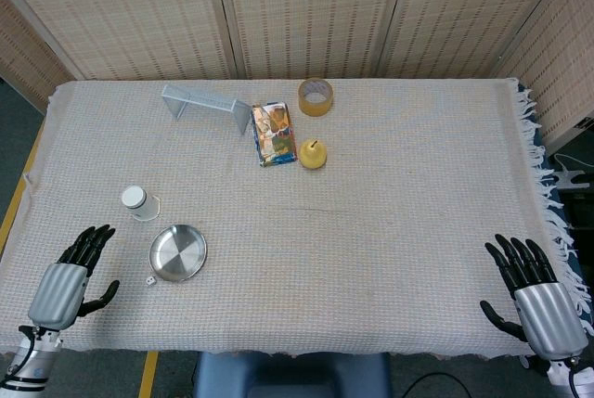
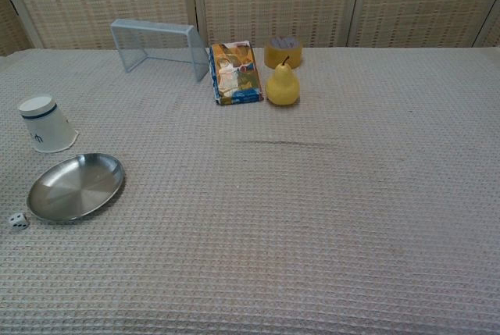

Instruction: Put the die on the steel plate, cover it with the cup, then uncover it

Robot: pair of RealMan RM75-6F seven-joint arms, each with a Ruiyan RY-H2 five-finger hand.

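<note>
A small white die [image 2: 18, 221] with dark pips is seen lying on the woven cloth of the table [image 1: 390, 231], just off the rim of the steel plate [image 2: 76, 187] at the plate's 8 o'clock in the chest view; it appears to sit just beside the rim, though contact cannot be judged. The plate is round, shallow and shiny, and nothing is carried on it. At the plate's 11 o'clock, a white paper cup [image 2: 45, 125] with a dark band near its base is stood upside down on the cloth, apart from the plate.

In the head view, the left hand [image 1: 72, 277] is found at the plate's 8 o'clock, near the table's front left corner, palm down with its dark fingers spread; nothing is held, and whether it rests on the cloth cannot be told. The right hand [image 1: 534, 291] is found far away at the plate's 3 o'clock, near the front right corner, likewise flat with fingers spread and nothing held. Neither hand is shown in the chest view.

Toward the table's 12 o'clock edge, a pale wire rack [image 1: 206, 104], a colourful printed packet [image 1: 274, 133], a yellow pear [image 1: 312, 153] and a roll of tape [image 1: 316, 96] are grouped well apart from the task's things.
</note>
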